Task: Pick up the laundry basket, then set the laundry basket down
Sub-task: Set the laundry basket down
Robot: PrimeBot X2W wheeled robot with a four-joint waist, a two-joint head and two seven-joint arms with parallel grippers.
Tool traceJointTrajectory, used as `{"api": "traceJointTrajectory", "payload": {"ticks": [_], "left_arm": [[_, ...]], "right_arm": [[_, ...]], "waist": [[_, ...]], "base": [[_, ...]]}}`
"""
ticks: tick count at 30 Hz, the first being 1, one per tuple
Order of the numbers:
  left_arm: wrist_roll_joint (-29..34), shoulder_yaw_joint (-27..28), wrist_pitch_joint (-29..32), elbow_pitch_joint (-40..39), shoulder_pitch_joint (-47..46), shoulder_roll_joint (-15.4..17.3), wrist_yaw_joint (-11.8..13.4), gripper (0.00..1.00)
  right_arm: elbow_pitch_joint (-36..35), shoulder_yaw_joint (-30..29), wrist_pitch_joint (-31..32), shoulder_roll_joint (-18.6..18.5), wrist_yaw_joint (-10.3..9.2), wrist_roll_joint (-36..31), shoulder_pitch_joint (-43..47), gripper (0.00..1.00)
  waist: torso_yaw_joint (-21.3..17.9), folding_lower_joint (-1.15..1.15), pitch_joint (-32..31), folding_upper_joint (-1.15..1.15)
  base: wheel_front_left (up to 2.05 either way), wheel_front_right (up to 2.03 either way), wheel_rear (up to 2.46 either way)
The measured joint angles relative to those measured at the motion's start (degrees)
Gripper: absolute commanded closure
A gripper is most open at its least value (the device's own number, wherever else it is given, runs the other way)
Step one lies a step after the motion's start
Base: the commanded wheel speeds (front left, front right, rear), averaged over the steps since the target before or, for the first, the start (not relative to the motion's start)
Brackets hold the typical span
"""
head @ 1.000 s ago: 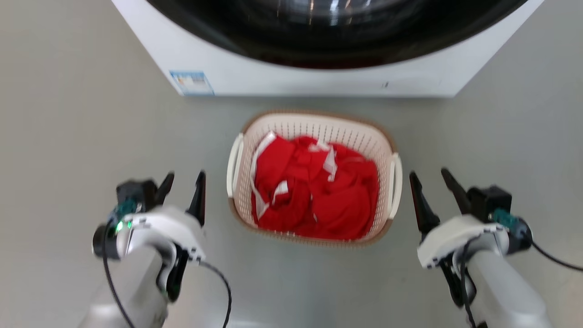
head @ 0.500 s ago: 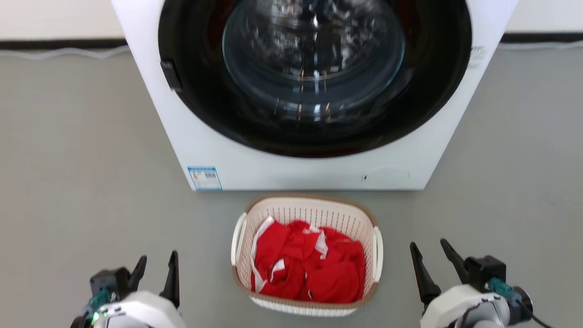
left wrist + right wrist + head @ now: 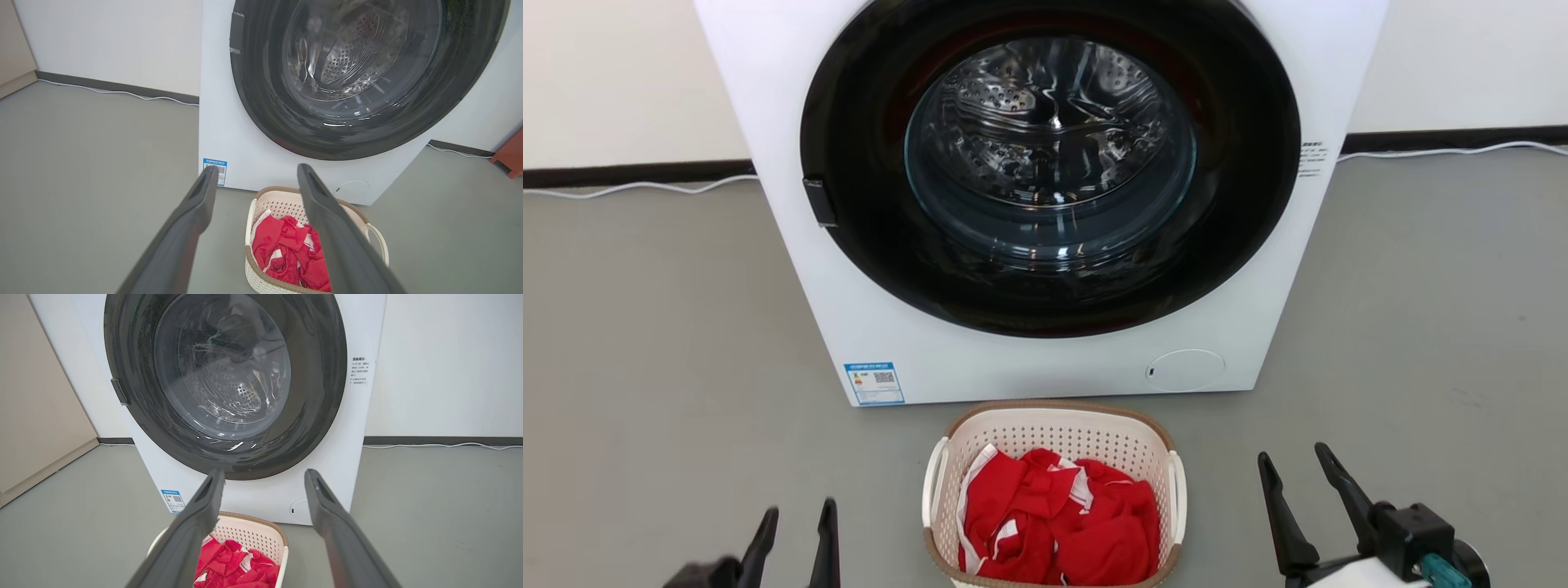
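Grey floor (image 3: 645,343) runs back to a pale wall (image 3: 613,73) with a dark skirting (image 3: 621,173), and a white cable (image 3: 637,187) lies along its foot. A white washer (image 3: 768,106) stands on the floor facing the robot. Its round dark door (image 3: 1241,204) is closed, and the steel drum (image 3: 1029,122) shows through the glass. A blue label (image 3: 874,383) sits low on the left of its front, a round cap (image 3: 1184,369) sits low on the right, and a small latch (image 3: 818,202) is at the door's left edge.

The basket (image 3: 1058,412) stands upright on the floor just before the washer, near its base but apart from it, below the door. Red cloth (image 3: 1086,539) with white trim lies heaped inside. A white handle (image 3: 933,486) loops from each short side.

The left gripper (image 3: 800,508) hovers at the lower left of the head view, well apart from the basket's left handle, with its jaws spread and nothing between them. The right gripper (image 3: 1292,453) hovers at the lower right, apart from the right handle, its jaws likewise spread and empty. Both point toward the washer.

In the left wrist view the basket lies low, partly behind that gripper's right finger. In the right wrist view it sits at the bottom edge, partly behind the left finger, and a beige panel (image 3: 36,396) stands at the left.
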Motion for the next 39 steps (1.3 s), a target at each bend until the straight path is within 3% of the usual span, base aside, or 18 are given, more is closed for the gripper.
{"api": "traceJointTrajectory", "payload": {"ticks": [11,39], "left_arm": [[2.01,4.46,0.0,-8.89,9.57,-1.97,0.16,0.0],[2.4,6.54,0.0,-5.45,10.46,-1.49,0.14,0.0]], "right_arm": [[-5.88,-1.74,0.0,0.23,0.0,-0.68,7.92,0.0],[-2.47,-1.08,0.0,0.29,0.0,-2.67,8.37,0.0]], "waist": [[-2.29,0.0,-1.74,0.0],[-3.03,0.0,-3.05,0.0]], "base": [[0.0,0.0,0.0],[0.0,0.0,0.0]]}}
